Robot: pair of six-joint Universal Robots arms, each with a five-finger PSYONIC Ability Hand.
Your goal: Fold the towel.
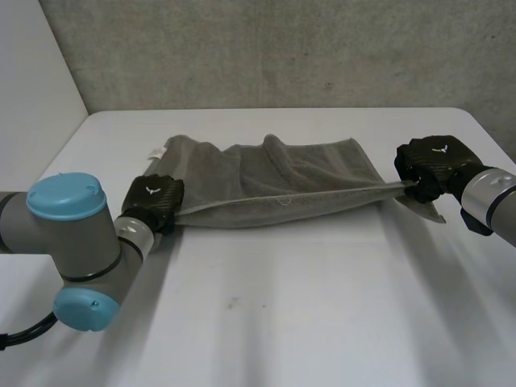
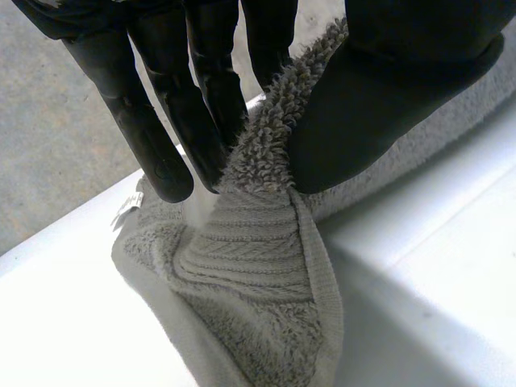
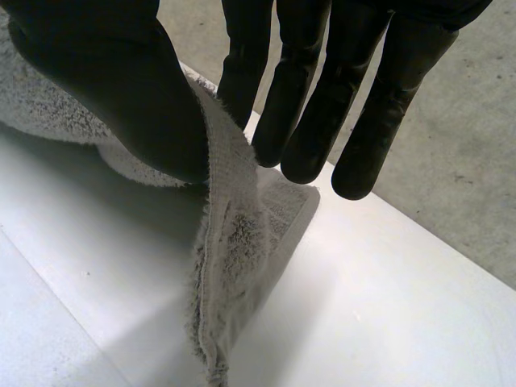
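Overhead, a white table (image 1: 266,314) stands against a rough grey concrete wall (image 1: 282,48), with a plain white panel (image 1: 32,72) rising beyond its left edge. A grey towel (image 1: 274,181) lies crosswise on the far half of the table, bunched and creased. Its near edge is lifted off the surface and drawn into a taut line between the two hands. The left hand (image 1: 153,201), toward the table's left edge, grips the towel's near left corner. In the left wrist view its fingers (image 2: 153,137) are nearly straight and press the fluffy hem against the thumb (image 2: 387,105), while the corner's ribbed band hangs below them onto the table. The right hand (image 1: 435,161), close to the table's right edge, pinches the opposite near corner in the same way. There, straight fingers (image 3: 298,97) are on one side of the hem and the thumb (image 3: 121,89) is on the other, and a short tail of cloth droops past them to the surface. A small white label (image 1: 153,151) shows at the towel's far left corner. Each thumb covers the exact spot where the cloth is clamped. The folds hide how the towel's layers lie. The grey left arm (image 1: 68,242) with its light-blue caps blocks part of the table's near left area.
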